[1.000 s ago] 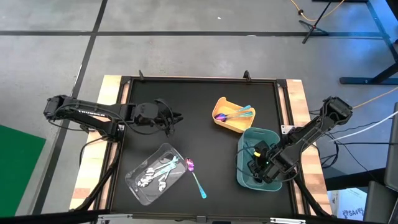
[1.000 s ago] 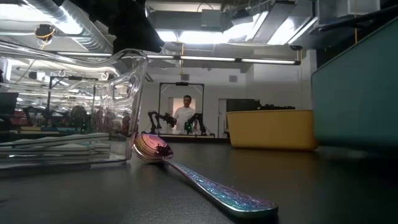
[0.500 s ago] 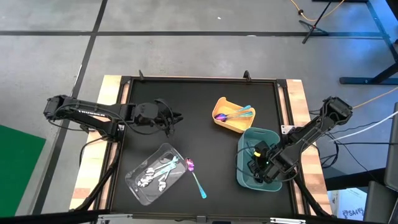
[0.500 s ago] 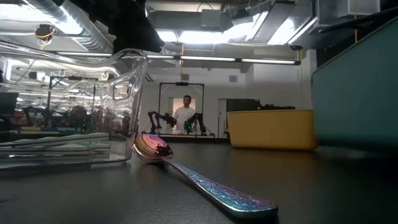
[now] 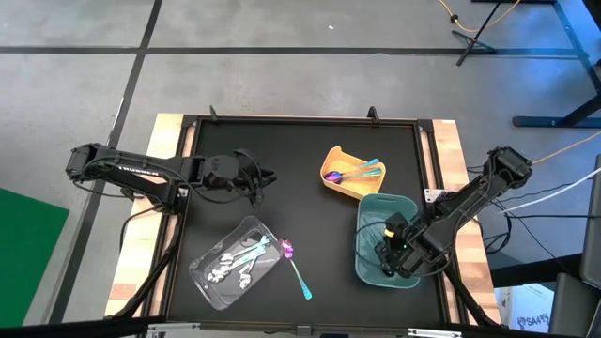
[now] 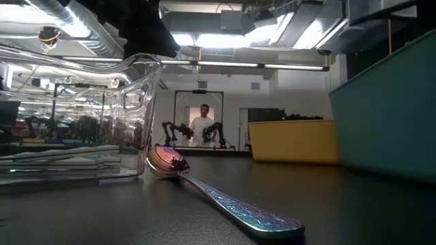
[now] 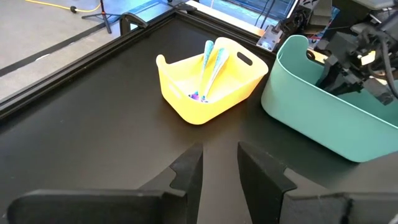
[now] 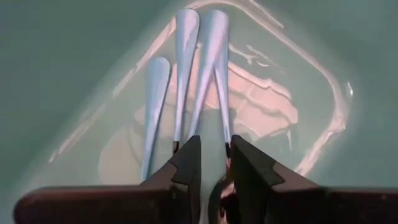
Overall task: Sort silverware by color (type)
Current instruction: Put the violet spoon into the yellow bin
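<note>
My right gripper [image 5: 388,255] reaches down into the teal tray [image 5: 361,255]. Its fingers stand a narrow gap apart [image 8: 215,147] at the near ends of several pale teal-handled utensils [image 8: 186,74] lying on the tray floor. My left gripper [image 5: 265,177] waits open [image 7: 219,150] above the mat's left half, touching nothing. One iridescent blue-purple spoon [image 5: 297,267] [image 6: 225,201] lies flat on the mat, its bowl beside the clear tray [image 5: 208,282] [image 6: 75,102]. Silver utensils [image 5: 233,265] lie in the clear tray. Iridescent utensils [image 5: 353,173] [image 7: 209,67] lie in the yellow tray [image 5: 338,188] [image 7: 186,99]. My right gripper comes from above, pointing down into the teal tray, with its fingertips [image 8: 186,155] close to the tray floor at the utensils' ends. A dark shape sits between the fingers. I cannot tell whether they touch a utensil or the tray.
The black mat has a raised frame [image 5: 300,119] and wooden table edges [image 5: 169,131] beside it. The yellow tray [image 6: 296,143] and the teal tray [image 6: 388,116] [image 7: 311,124] stand close together on the right half. A person [image 6: 204,125] stands far back in the room.
The teal tray has shifted a little toward the table's left, with my right gripper inside it. In the low view its wall reaches farther into the picture than before. My right gripper has moved slightly toward the near edge.
</note>
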`<state>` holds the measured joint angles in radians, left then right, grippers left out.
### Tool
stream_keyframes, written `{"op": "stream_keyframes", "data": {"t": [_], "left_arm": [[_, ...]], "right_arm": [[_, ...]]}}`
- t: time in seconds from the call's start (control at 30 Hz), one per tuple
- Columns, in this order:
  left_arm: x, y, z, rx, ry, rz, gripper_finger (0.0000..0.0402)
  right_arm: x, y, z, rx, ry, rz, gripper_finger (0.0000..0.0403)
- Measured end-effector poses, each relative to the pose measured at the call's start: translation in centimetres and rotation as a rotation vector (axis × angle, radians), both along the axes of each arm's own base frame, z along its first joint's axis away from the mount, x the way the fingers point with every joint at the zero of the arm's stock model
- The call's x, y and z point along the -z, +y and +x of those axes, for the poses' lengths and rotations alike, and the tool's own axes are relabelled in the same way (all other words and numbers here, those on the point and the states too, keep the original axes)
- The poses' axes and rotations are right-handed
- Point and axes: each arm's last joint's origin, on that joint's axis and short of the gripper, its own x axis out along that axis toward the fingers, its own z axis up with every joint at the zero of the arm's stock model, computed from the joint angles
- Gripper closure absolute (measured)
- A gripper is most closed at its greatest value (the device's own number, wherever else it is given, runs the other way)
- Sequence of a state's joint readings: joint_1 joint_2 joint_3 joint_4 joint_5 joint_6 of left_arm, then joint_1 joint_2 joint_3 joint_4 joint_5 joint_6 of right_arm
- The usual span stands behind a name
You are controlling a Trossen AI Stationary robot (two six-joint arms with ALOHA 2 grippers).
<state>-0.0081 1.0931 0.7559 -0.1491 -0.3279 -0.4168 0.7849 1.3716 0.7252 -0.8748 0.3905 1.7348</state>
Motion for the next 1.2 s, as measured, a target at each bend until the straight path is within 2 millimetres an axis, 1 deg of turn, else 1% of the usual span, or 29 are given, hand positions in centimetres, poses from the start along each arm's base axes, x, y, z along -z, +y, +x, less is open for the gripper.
{"op": "stream_keyframes", "data": {"t": [0.17, 0.33, 0.43, 0.63, 0.8, 0.9, 1.03, 1.1, 1.2], "left_arm": [[0.0, 0.0, 0.0, 0.0, 0.0, 0.0, 0.0308], [0.0, 0.0, 0.0, 0.0, 0.0, 0.0, 0.0308], [0.0, 0.0, 0.0, 0.0, 0.0, 0.0, 0.0308], [0.0, 0.0, 0.0, 0.0, 0.0, 0.0, 0.0308], [0.0, 0.0, 0.0, 0.0, 0.0, 0.0, 0.0308], [0.0, 0.0, 0.0, 0.0, 0.0, 0.0, 0.0308], [0.0, 0.0, 0.0, 0.0, 0.0, 0.0, 0.0308], [0.0, 0.0, 0.0, 0.0, 0.001, 0.0, 0.0308], [0.0, 0.0, 0.0, 0.0, 0.001, 0.0, 0.0308]], "right_arm": [[-1.5, 0.4, 0.3, -0.003, 0.019, 0.001, 0.0329], [-3.8, 0.7, 0.6, -0.011, 0.044, -0.02, 0.0329], [-5.5, 0.8, 0.7, -0.015, 0.058, -0.034, 0.0329], [-10.0, 1.1, 1.0, -0.071, 0.066, -0.052, 0.0329], [-13.6, 1.5, 1.7, -0.145, -0.046, -0.07, 0.0329], [-15.4, 1.7, 2.2, -0.226, -0.136, -0.115, 0.0329], [-16.8, 2.0, 3.0, -0.313, -0.267, -0.211, 0.0329], [-17.2, 2.3, 3.5, -0.349, -0.323, -0.246, 0.0329], [-17.5, 2.8, 4.0, -0.398, -0.379, -0.254, 0.0329]]}}
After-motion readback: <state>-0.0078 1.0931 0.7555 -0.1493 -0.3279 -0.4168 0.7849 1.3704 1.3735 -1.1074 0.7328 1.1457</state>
